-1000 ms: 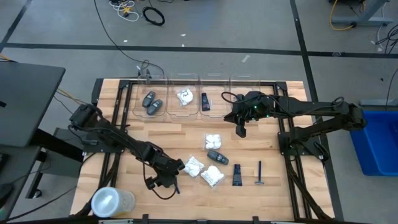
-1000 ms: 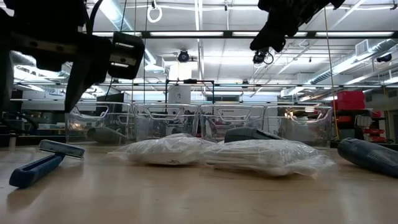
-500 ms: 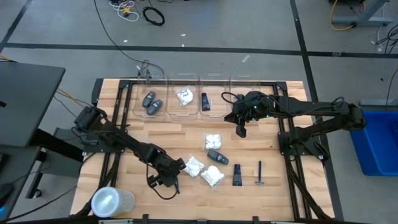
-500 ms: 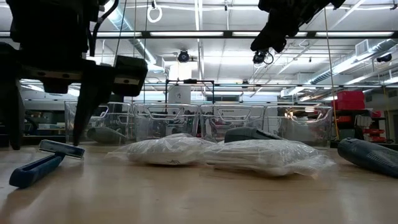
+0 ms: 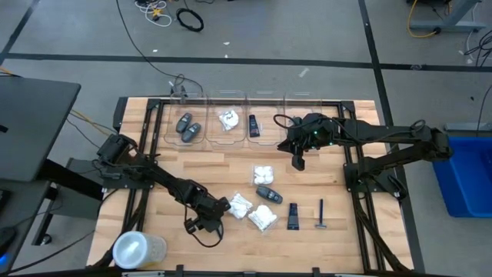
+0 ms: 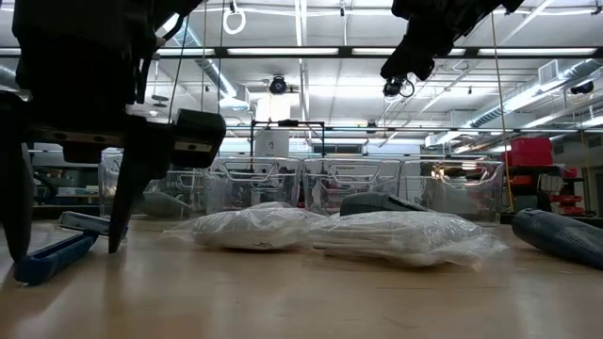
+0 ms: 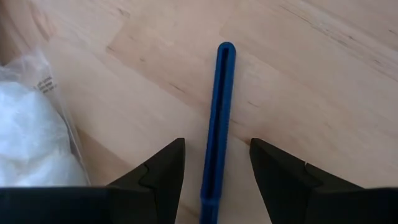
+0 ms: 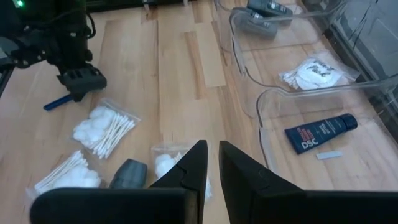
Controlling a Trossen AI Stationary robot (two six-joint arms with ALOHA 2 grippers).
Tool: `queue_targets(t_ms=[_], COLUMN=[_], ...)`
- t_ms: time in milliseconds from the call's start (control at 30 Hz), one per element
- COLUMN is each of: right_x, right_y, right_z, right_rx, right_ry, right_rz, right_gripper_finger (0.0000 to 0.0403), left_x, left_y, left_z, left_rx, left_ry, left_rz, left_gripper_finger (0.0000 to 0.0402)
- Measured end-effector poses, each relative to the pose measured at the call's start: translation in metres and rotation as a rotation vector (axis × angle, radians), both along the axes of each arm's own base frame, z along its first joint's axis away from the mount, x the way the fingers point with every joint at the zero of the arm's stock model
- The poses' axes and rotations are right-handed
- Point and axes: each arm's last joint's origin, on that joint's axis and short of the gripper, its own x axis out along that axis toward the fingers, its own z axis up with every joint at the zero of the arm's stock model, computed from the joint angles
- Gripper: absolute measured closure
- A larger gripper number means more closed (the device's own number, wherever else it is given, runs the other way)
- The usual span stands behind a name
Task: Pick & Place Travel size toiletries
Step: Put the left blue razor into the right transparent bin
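A thin blue razor (image 7: 221, 124) lies flat on the wooden table near its front edge, left of the white packets (image 5: 240, 205). My left gripper (image 7: 214, 146) points steeply down over it, open. One finger stands on each side of the razor's handle (image 6: 52, 259), with a gap to it on both sides. My right gripper (image 5: 297, 163) hangs high above the table before the bins, shut and holding nothing. A grey oval case (image 5: 268, 193), a black tube (image 5: 293, 216), a second blue razor (image 5: 321, 214) and another white packet (image 5: 264, 174) lie loose on the table.
A row of clear bins (image 5: 238, 104) stands along the far edge, holding two grey cases (image 5: 187, 127), a white packet (image 5: 228, 119) and a black tube (image 5: 254, 125). A large translucent round container (image 5: 138, 250) stands at the near left corner.
My left gripper has come down toward the blue razor. In the low view its fingers now reach almost to the table on either side of the handle. The razor has stayed where it was.
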Motion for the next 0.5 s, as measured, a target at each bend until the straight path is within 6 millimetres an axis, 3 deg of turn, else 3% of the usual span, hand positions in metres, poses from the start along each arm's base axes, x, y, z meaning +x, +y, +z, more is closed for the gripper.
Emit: queue_targets(t_ms=[200,500], right_x=[-0.0001,-0.0001], right_y=[0.0000,0.0000], right_z=[-0.0002,-0.0002], right_rx=[0.001,0.001], right_ry=[0.002,0.003], right_rz=[0.001,0.001], right_gripper_finger=[0.0357,0.0357], left_x=[0.0000,-0.0002], left_y=[0.0000,0.0000], left_z=[0.0000,0.0002], left_rx=[-0.002,-0.005], left_ry=[0.001,0.002], left_rz=[0.003,0.002], left_gripper_finger=[0.0216,0.0267])
